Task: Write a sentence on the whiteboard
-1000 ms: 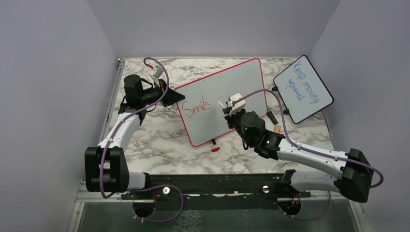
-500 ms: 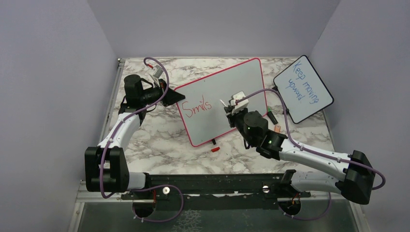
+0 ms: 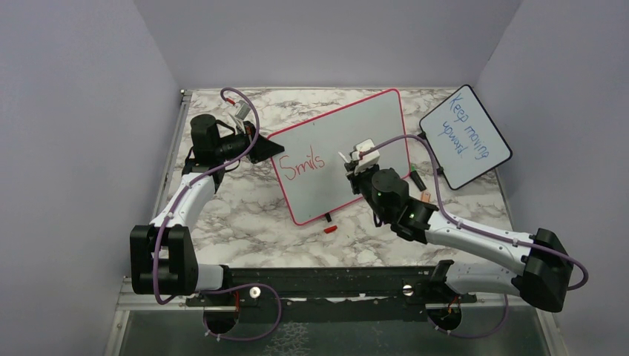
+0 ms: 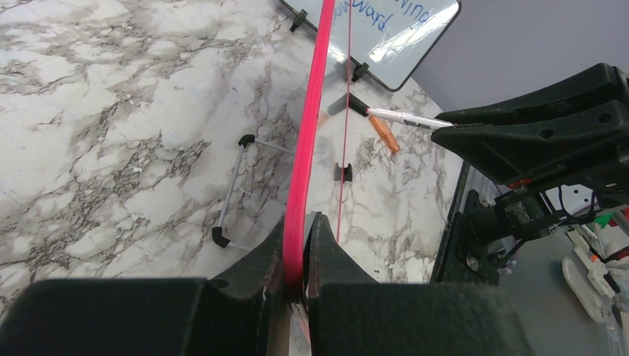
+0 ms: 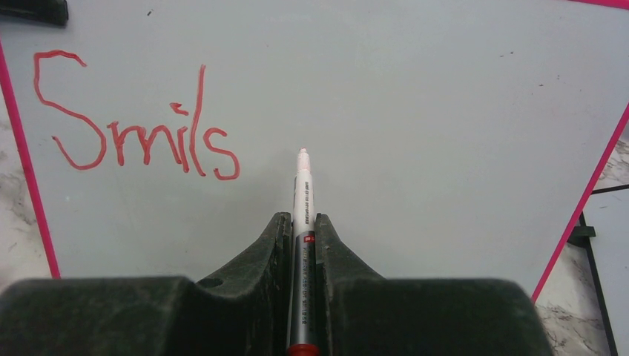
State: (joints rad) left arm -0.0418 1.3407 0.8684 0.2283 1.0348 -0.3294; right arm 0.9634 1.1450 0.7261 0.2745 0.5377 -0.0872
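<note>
Glossy pink-rimmed whiteboard [image 3: 356,126], red writing [image 3: 306,165] says "Smils"; L gripper [image 4: 298,226] pinches its rim, R gripper [image 5: 301,222] clamps slim marker [image 5: 302,185].

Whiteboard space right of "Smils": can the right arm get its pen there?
Probably yes. The right hand holds the pen pointed at bare whiteboard just right of the red word, with nothing between.

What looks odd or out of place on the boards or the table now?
The red word on the whiteboard reads "Smils", which looks like a misspelling of "Smiles". A small red piece, perhaps a cap, lies loose on the table just before the board's near edge. Nothing looks spilled or broken.
</note>
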